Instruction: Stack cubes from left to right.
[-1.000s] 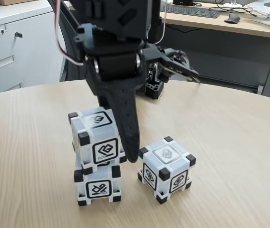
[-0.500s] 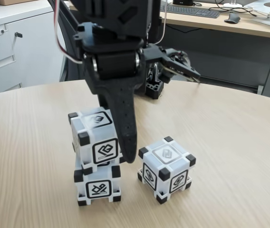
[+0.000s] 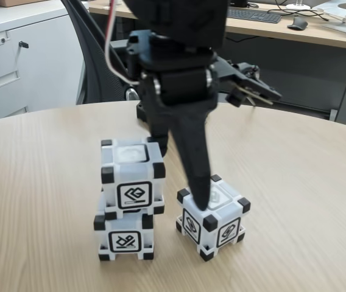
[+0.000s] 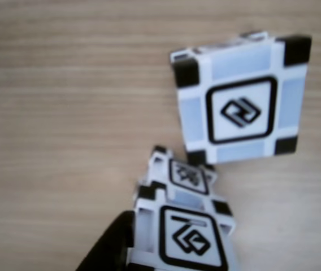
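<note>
On the left in the fixed view, two cubes are already stacked on the table (image 3: 295, 182). The bottom cube (image 3: 124, 238) sits on the wood, and the top cube (image 3: 133, 177) rests on it, turned a little and hanging over a bit.

To the right, just beside the stack, the third cube (image 3: 212, 217) sits alone on the table. It is turned so one corner points at the camera.

The gripper (image 3: 201, 198) is between the stack and this cube. One long black finger (image 3: 191, 152) points down, and its tip is at the cube's top face, maybe touching it. The other finger points down on the left, behind the stack's top cube, so the gripper is spread wide and holds nothing.

I think the next job is to grab this cube. It lies to the right of the gripper, and the stack stands close on the left.
</note>
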`<state>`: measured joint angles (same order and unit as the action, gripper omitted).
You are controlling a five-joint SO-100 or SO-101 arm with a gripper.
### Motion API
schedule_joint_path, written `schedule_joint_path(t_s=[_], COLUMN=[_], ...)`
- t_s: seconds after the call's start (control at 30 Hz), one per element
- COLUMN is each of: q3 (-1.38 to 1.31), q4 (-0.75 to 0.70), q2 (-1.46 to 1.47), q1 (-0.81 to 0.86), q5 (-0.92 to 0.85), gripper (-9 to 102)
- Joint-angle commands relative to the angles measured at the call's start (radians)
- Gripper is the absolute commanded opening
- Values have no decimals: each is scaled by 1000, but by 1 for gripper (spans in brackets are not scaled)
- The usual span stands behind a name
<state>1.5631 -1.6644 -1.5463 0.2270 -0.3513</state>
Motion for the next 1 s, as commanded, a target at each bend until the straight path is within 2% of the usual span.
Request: schedule_joint_path(t_s=[0.0, 0.7, 0.97], q3=[-35, -37, -46], q4=[5, 9, 9], q2=[-28, 54, 133], q1=[-21, -66, -66], q5=[17, 11, -89], gripper=[44, 42, 43])
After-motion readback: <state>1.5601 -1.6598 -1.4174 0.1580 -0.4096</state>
